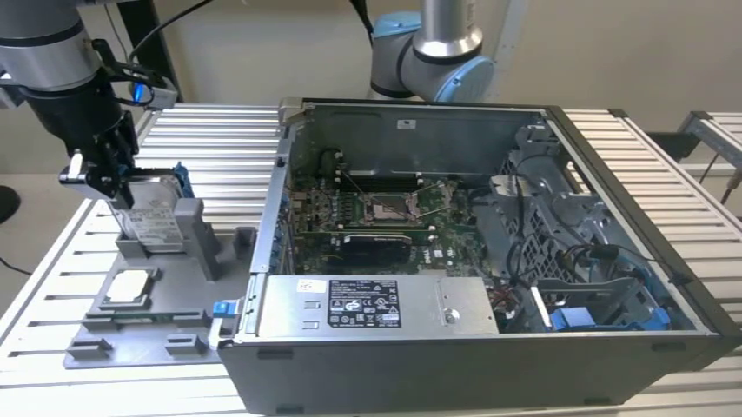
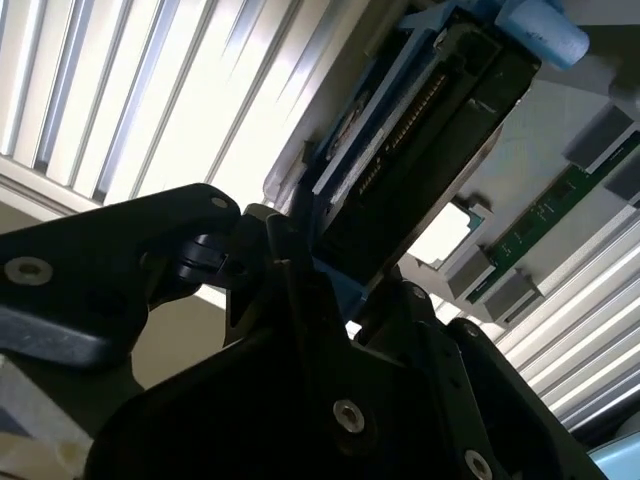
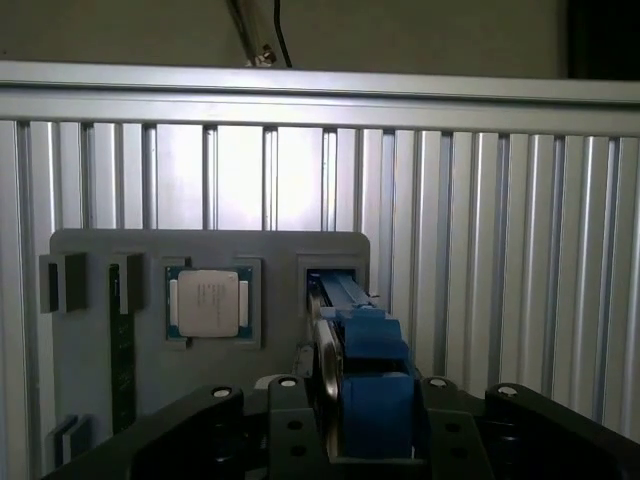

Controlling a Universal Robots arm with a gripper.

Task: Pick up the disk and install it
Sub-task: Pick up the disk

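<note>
Disk (image 3: 365, 340) pinched edge-on between the jaws, gripper (image 3: 362, 400) clamped on its blue frame, standing upright in the grey holder (image 1: 195, 228). First wrist view catches the square chip (image 3: 208, 303) just beside; exterior view adds the open computer case (image 1: 487, 347), well apart.

The bench (image 1: 649, 174) is built from silvery aluminium slats with dark gaps between them, running edge to edge. Behind its far edge stands a plain cream wall (image 1: 267, 43), bare and evenly lit. A black post (image 1: 156, 35) rises against that wall near the bench's far corner on the exterior view's left. Past that same side edge a pale floor (image 1: 29, 174) shows. Off the opposite edge, across a dark gap, sits a second slatted frame (image 1: 713, 130) of the same metal. The light is soft, yet in the second wrist view the bench (image 2: 150, 90) glares almost white.
</note>
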